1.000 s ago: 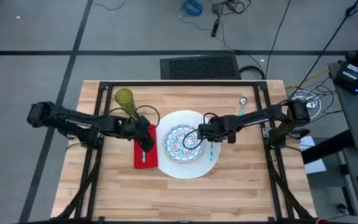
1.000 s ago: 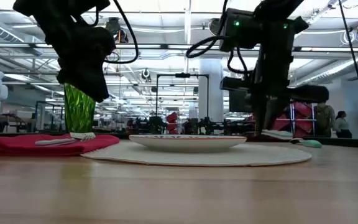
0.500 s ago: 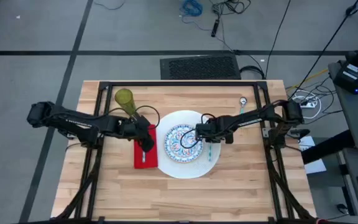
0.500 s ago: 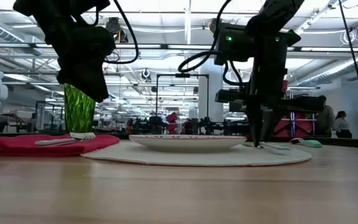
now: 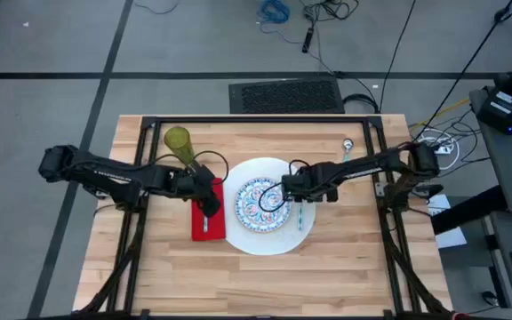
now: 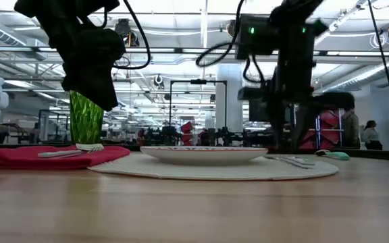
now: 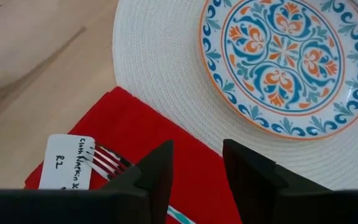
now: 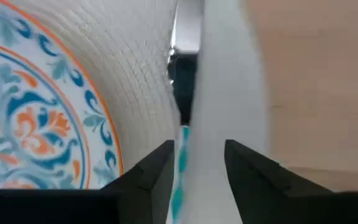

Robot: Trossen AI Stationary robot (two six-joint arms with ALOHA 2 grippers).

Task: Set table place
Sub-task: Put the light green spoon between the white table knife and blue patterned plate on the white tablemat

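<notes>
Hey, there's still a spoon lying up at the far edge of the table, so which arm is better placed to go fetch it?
The right arm, probably. The spoon lies on its side of the table, close beside its forearm. The right gripper is open over the large white plate, while the left gripper hangs over the red napkin, across the plates.

The dark left arm reaches in from the table's left, its two-finger left gripper [image 5: 206, 205] low with fingers parted. The right arm stretches inward from the right, its right gripper [image 5: 302, 197] likewise parted, pointing down.
</notes>
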